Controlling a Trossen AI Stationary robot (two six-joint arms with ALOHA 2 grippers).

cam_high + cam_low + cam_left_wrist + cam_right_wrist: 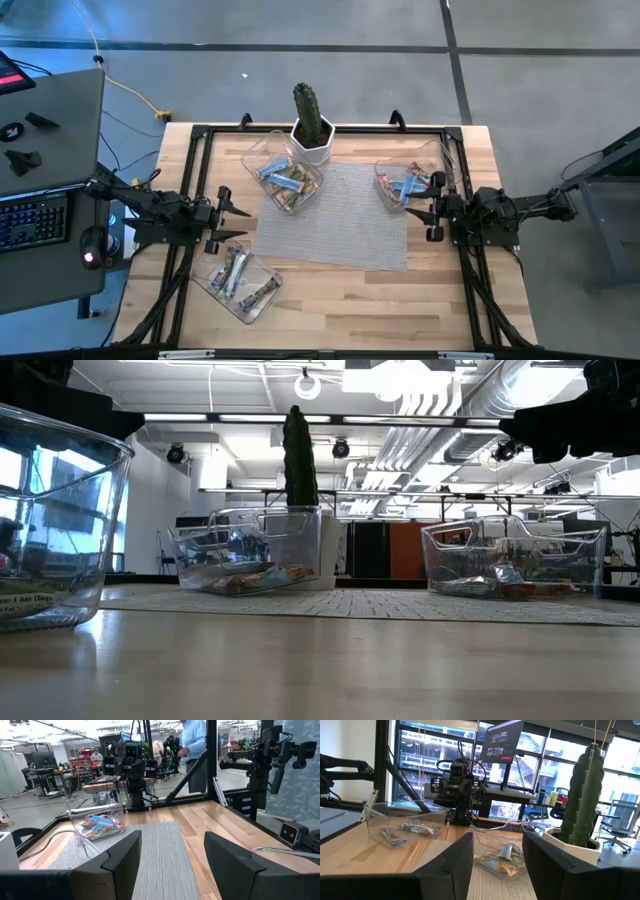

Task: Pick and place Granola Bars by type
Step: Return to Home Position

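Low view: near tub (pixel 60 530) cut off at L edge; bars (pixel 40 605) inside too blurry.

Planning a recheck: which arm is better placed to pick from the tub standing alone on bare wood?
Probably left. The left end effector, open, hovers beside that tub, on the same side of the mat; the right end effector waits across it.

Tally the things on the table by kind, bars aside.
Bins: 3
Cactus: 1
Mat: 1
Total: 5
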